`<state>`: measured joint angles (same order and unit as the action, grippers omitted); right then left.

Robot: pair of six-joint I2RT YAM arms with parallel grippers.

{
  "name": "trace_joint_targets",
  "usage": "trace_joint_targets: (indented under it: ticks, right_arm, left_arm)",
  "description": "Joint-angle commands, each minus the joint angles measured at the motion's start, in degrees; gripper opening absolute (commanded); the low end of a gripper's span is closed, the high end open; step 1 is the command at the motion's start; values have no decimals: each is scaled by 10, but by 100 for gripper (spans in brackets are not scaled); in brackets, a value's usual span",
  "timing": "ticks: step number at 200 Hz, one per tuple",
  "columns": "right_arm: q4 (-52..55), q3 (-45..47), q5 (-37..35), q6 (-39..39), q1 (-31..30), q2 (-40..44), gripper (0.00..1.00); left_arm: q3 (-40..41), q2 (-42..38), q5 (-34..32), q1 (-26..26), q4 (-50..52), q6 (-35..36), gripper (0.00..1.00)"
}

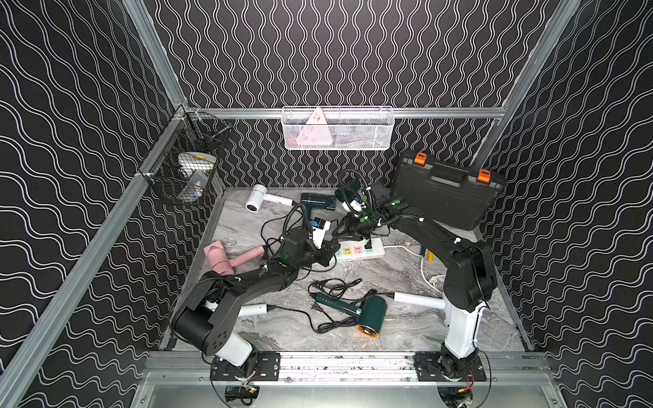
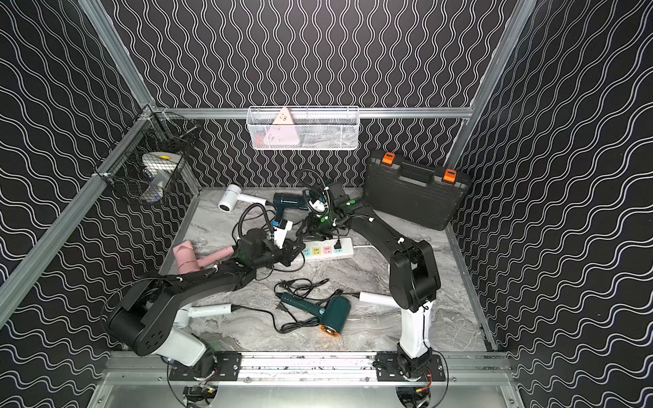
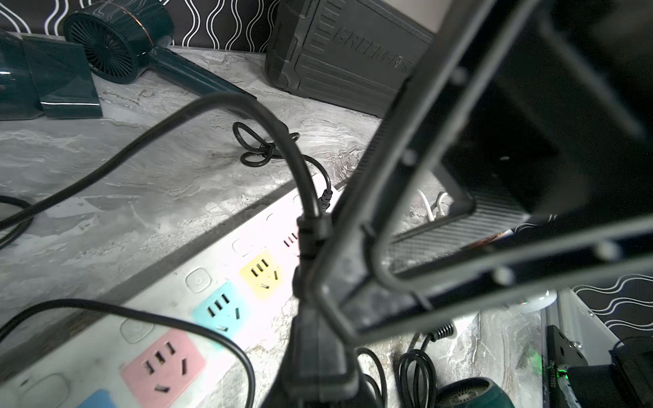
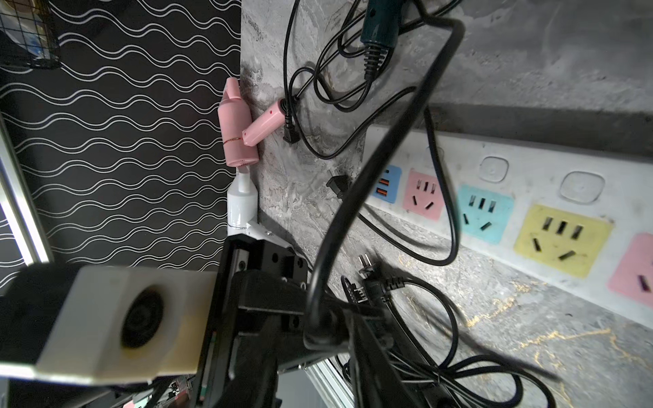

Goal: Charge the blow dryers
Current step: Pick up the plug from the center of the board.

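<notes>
Marbled counter (image 1: 406,335) looks smooth and matt, the six-o'clock green blow dryer (image 1: 374,311) glossy plastic, the two-o'clock toolcase (image 1: 441,197) ribbed plastic.

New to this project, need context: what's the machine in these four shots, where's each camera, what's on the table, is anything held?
Two black jointed robot arms on white bases, each ending in a two-finger hand. Both top views look down on the whole booth from the front; each wrist view comes from a camera riding on one arm. On the grey marble-patterned tabletop lie small hammer-shaped blow dryers, including a pink one, a white one and a dark green one, plus a long white power strip with coloured sockets and a black toolcase with orange latches. The left hand is shut on a thin black cord above the strip. The right hand hovers beside it; whether it grips anything is unclear.
</notes>
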<state>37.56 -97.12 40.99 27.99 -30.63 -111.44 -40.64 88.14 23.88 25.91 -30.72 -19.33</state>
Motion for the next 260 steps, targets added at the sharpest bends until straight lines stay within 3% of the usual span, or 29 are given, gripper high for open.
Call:
trace_joint_targets:
  ticks: [1, 27, 63, 92, 110, 119, 137, 164, 189, 237, 260]
  right_arm:
    - [21, -9, 12, -10, -2, -5, 34]
    - [30, -11, -1, -18, -1, -9, 25]
    - [26, -5, -9, -25, -1, -6, 0]
    - [-10, 25, -36, -21, -1, 17, 0]
    - [-42, 53, -74, -21, -1, 37, 0]
    - [-65, 73, -102, -22, -1, 49, 0]
    - [-104, 112, -178, -36, -2, 73, 0]
    - [-151, 157, -279, -61, -9, 90, 0]
    - [-182, 183, -380, -85, -34, 94, 0]
    - [-253, 230, -511, -97, -65, 88, 0]
    - [-283, 252, -542, -92, -65, 86, 0]
  left_arm:
    - [-6, 1, 13, 2, -11, 18, 0]
    - [-7, 3, 17, 3, -13, 18, 0]
    - [-7, 2, 15, 4, -15, 13, 2]
    - [-2, -9, 7, 4, -17, -3, 34]
    - [5, -27, -8, 4, -9, -19, 67]
    - [11, -42, -35, 4, -2, -30, 81]
    - [34, -92, -106, 4, 34, -48, 98]
    - [96, -177, -229, 4, 72, -86, 99]
    - [84, -177, -293, 2, 124, -82, 99]
    - [66, -154, -292, -12, 150, -99, 99]
    - [80, -138, -249, -50, 129, -137, 99]
